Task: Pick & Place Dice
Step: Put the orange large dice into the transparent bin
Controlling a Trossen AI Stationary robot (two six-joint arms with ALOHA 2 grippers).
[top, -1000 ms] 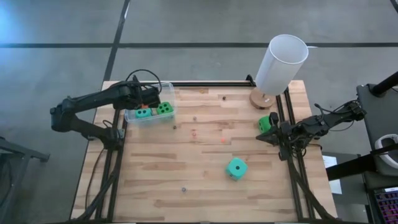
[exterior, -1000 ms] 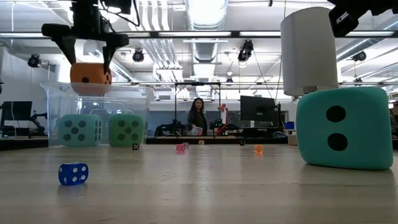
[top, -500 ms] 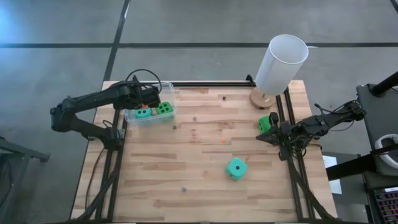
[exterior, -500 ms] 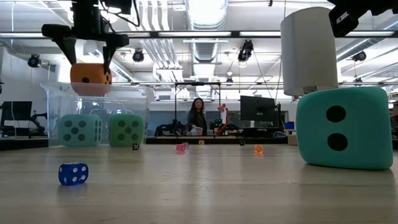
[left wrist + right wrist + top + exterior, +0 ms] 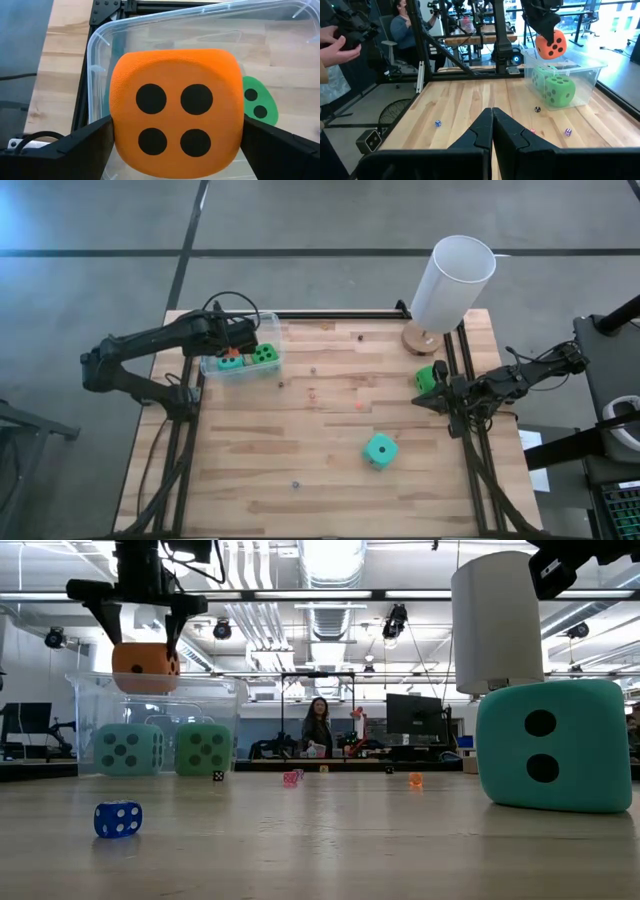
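Orange die (image 5: pixel 146 667) in left pincer (image 5: pixel 140 635), above tub (image 5: pixel 215 705)

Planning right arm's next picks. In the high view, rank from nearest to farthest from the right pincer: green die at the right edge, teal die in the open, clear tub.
1. Green die, at the table's right edge, right beside the shut right pincer.
2. Teal die, out on the bare wood, toward the near side.
3. Clear tub, far-left corner, under the left pincer holding the orange die.
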